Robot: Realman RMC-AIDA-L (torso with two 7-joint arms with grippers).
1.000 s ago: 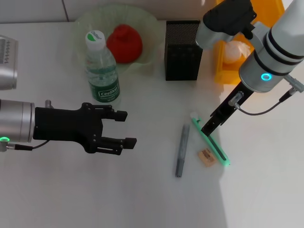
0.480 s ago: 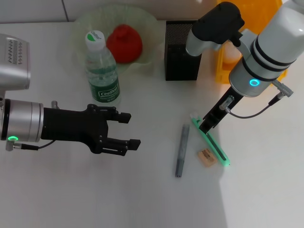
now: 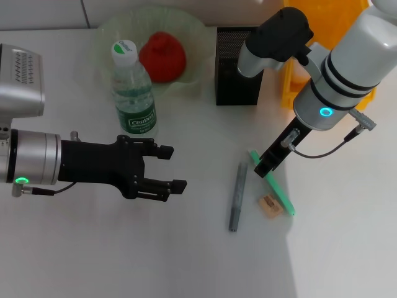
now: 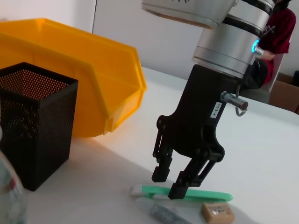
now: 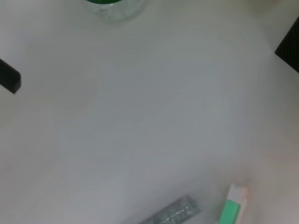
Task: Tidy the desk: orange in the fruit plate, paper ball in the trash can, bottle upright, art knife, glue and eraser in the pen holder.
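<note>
My right gripper (image 4: 175, 183) hangs with fingers closing over the far end of the green knife (image 3: 273, 184) lying on the desk (image 3: 186, 248) beside the grey pen (image 3: 237, 196) and the eraser (image 3: 270, 205), while my left gripper (image 3: 166, 167) hovers open, holding nothing, near the upright bottle (image 3: 132, 90).

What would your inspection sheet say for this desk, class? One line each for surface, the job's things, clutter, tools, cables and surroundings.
Surface: white desk.
Job's things: orange in fruit plate; bottle upright; green art knife, grey glue stick and eraser lying on desk; black pen holder; yellow bin.
Clutter: nothing seen.
Tools: right tool closing, astride the knife; left tool open, hovering.
Cables: cable looped at right wrist.
Surroundings: seated person.
</note>
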